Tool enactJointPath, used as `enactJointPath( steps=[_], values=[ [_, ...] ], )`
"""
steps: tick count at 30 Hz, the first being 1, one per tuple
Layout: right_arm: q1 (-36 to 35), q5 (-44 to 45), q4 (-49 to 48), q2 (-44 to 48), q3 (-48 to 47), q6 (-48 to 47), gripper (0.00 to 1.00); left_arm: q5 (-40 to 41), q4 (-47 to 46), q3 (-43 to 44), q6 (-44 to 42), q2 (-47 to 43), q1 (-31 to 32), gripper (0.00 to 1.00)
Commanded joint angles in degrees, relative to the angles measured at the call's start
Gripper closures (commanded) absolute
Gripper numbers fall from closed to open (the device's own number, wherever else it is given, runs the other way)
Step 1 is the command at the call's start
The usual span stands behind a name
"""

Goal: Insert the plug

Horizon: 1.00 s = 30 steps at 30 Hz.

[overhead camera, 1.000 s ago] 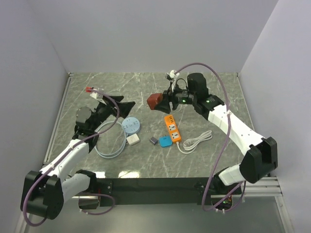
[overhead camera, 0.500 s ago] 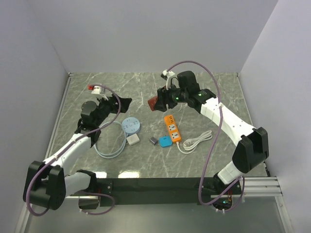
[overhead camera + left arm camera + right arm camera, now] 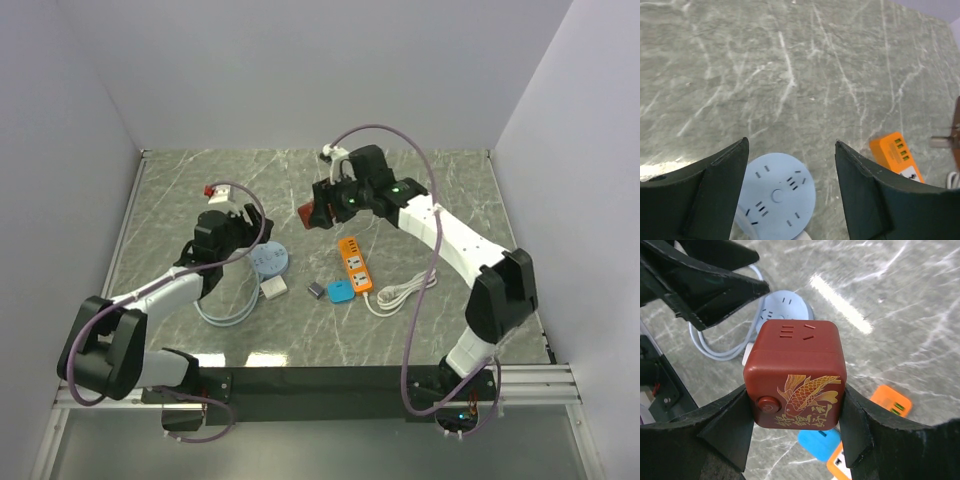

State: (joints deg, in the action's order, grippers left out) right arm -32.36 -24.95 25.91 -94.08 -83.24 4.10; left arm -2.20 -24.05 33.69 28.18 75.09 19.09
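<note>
Right claw: clamped tight on the red cube plug, with a finger pressed to each side face. It is held clear of the counter, just above centre in the overhead frame.
Red cube plug: a gold fish design and a round button face the right wrist camera, and there are slot holes on the top face. A metal prong shows at the right edge of the left wrist view.
Left claw: spread wide with nothing between the fingers, hovering left of centre in the overhead frame.
Round blue socket: flat on the counter at the bottom of the left wrist view, framed by the two dark fingers. Its pale cable loops off toward the lower left in the overhead frame.
Orange power strip: lying on the counter just below the held cube in the overhead frame, sockets up.
Small pieces: a white square plug, a grey block and a blue adapter sit in a row between socket and strip.
White cord: bunched to the right of the strip.
</note>
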Motion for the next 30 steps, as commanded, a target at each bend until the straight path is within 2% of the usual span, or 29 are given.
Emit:
enactJointPath(
  steps=[1,6,9,24,30],
  values=[
    [-2.9,2.3,1.3,-3.2,-6.0,0.1,1.0,5.4,0.3,-1.7,1.7,-2.7,-0.1,0.25],
    [-5.6,4.3,4.6,-9.2,-12.0,0.4,1.0,10.4,1.3,-5.1,4.6,-6.1,-0.6,0.18],
    [-7.0,6.1,7.0,-12.0,-15.4,0.3,1.0,10.3,1.4,-6.6,5.6,-7.2,-2.1,0.14],
    [-11.5,9.4,21.4,-27.4,-32.7,1.0,1.0,6.0,-2.8,-11.5,7.1,-6.3,-4.1,0.19],
    [-11.6,9.4,23.7,-28.7,-33.6,1.9,1.0,4.4,-4.3,-11.8,7.3,-5.0,-4.4,0.22]
  ],
)
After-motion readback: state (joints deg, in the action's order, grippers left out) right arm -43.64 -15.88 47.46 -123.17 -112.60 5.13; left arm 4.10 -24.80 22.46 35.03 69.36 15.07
